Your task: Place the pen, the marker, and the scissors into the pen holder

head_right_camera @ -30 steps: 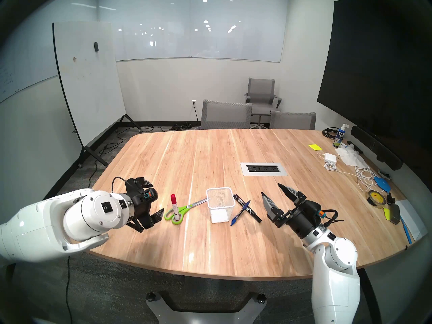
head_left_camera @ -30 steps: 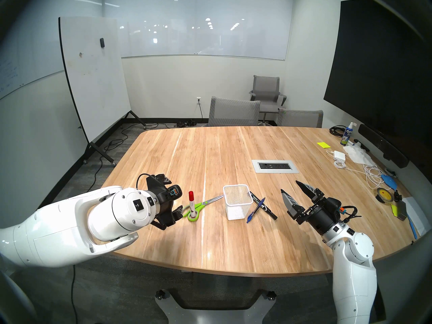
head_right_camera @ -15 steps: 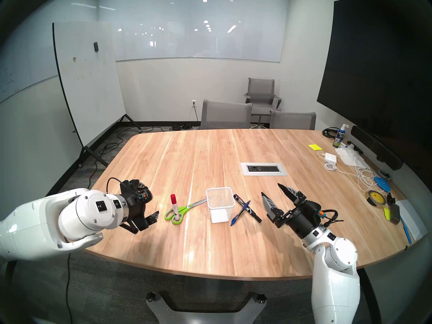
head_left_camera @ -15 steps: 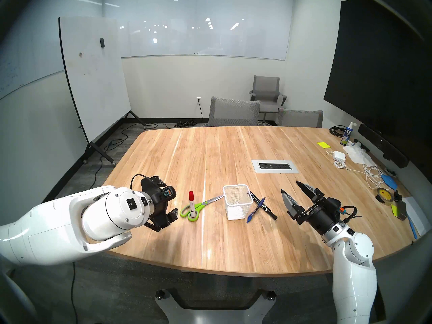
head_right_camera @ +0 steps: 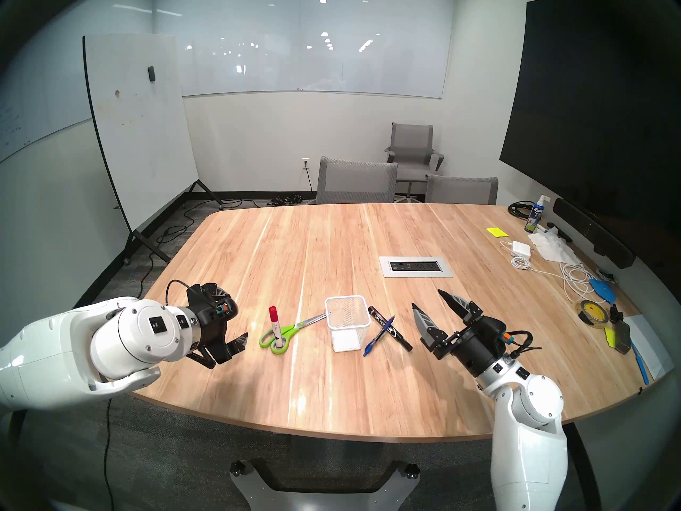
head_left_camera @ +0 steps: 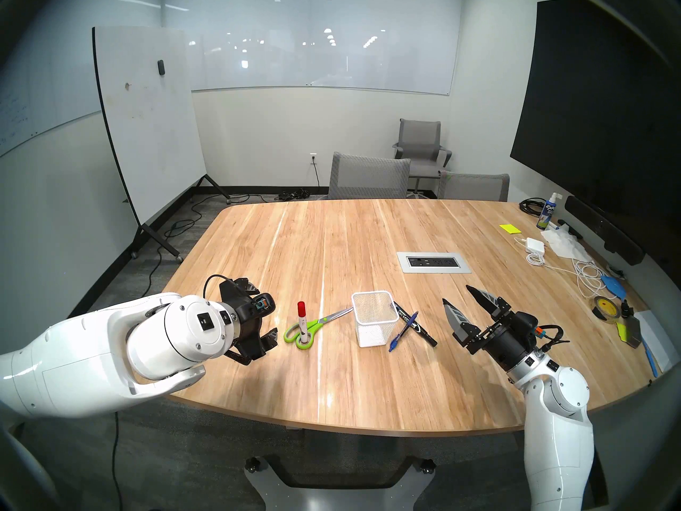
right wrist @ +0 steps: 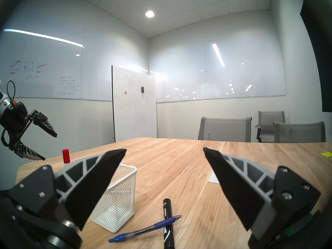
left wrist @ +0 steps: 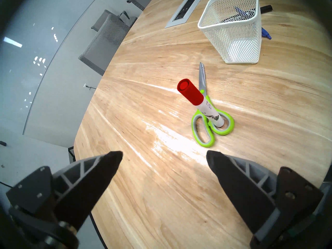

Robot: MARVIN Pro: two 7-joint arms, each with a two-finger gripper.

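Left gripper [head_left_camera: 264, 309] hangs above the desk [head_left_camera: 368, 388], jaws wide, empty, just left of the scissors [head_left_camera: 309, 327]. Scissors lie flat, green loops nearest the left gripper, blade tips reaching toward the holder [head_left_camera: 374, 319] and, from the left wrist view, stopping short of its base. A red-capped marker [head_left_camera: 302, 321] stands upright inside one loop. Holder sits mid-desk, open end up, apparently empty. Just right of it the pen [head_left_camera: 403, 331] lies across the black marker [head_left_camera: 414, 324], both flat on the desk. Right gripper [head_left_camera: 465, 303] further right, jaws wide, empty, tilted slightly upward.

Judgement: nothing placed yet; the step in hand looks like the left gripper's first pick. Taking the red-capped marker first, gripped on the barrel below the cap and lifted straight up, should clear the loop without dragging the scissors. Scissors after that, blades down into the holder.

Unclear: the marker's foot inside the loop is partly hidden, so whether it touches the plastic cannot be told. Holder floor reads only through mesh. Print on the red-capped marker is illegible.
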